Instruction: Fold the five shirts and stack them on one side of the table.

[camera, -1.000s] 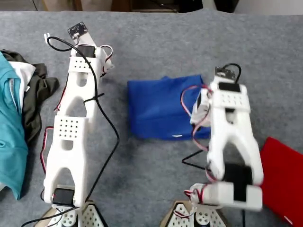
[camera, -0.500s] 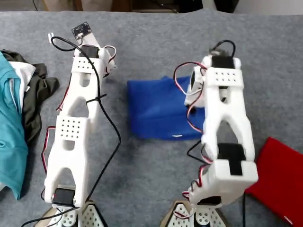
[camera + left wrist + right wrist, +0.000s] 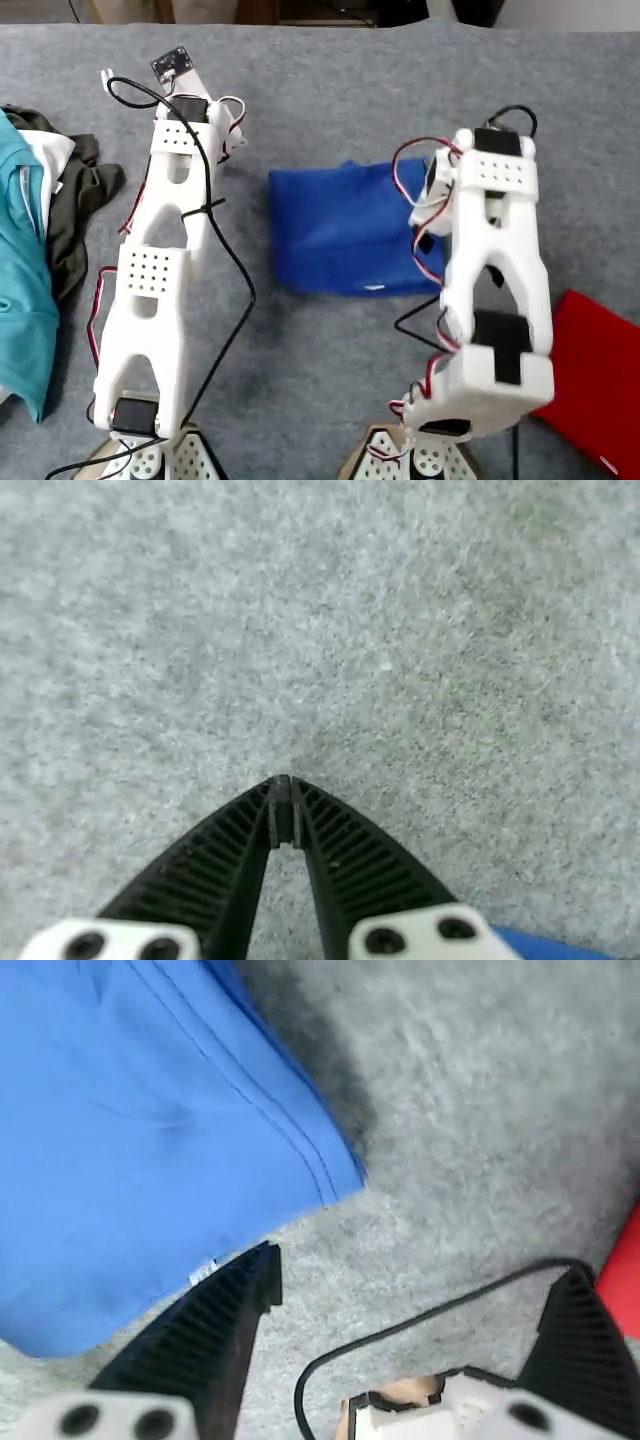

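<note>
A folded blue shirt [image 3: 335, 230] lies in the middle of the grey table. My right arm [image 3: 495, 230] stands over its right edge. In the right wrist view my right gripper [image 3: 420, 1295] is open and holds nothing, just off the blue shirt's [image 3: 140, 1130] hemmed corner and above bare table. My left arm [image 3: 175, 180] stretches toward the far left of the table. My left gripper [image 3: 282, 815] is shut on nothing, above bare felt, with a sliver of blue shirt [image 3: 535, 945] behind it. A folded red shirt [image 3: 590, 385] lies at the near right.
A loose pile of teal [image 3: 22, 270], white [image 3: 45, 155] and dark olive [image 3: 85, 190] shirts sits at the left edge. A black cable [image 3: 420, 1325] hangs under my right gripper. Grey felt [image 3: 330, 90] covers the table.
My right arm stayed over the blue shirt's right edge, shifting only a little. The left arm barely moved. The shirts lie as before.
</note>
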Controlling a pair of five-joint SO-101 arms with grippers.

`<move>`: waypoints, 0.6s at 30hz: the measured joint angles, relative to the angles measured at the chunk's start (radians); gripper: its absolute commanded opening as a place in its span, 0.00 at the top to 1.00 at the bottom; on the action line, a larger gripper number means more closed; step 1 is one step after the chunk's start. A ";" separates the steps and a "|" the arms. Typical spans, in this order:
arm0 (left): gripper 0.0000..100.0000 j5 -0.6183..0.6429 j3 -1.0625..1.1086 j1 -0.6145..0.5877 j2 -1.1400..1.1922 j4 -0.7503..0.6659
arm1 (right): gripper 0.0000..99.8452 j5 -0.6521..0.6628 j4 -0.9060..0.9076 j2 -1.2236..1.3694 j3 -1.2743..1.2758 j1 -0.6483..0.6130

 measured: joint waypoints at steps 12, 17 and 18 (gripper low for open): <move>0.98 0.000 0.000 0.002 0.002 0.000 | 0.60 -0.345 -0.448 -0.265 0.506 -0.081; 0.98 0.000 -0.008 0.003 0.035 0.000 | 0.60 -0.462 -0.643 -0.265 0.568 -0.118; 0.98 0.000 -0.009 0.003 0.035 0.000 | 0.60 -0.479 -0.658 -0.265 0.568 -0.118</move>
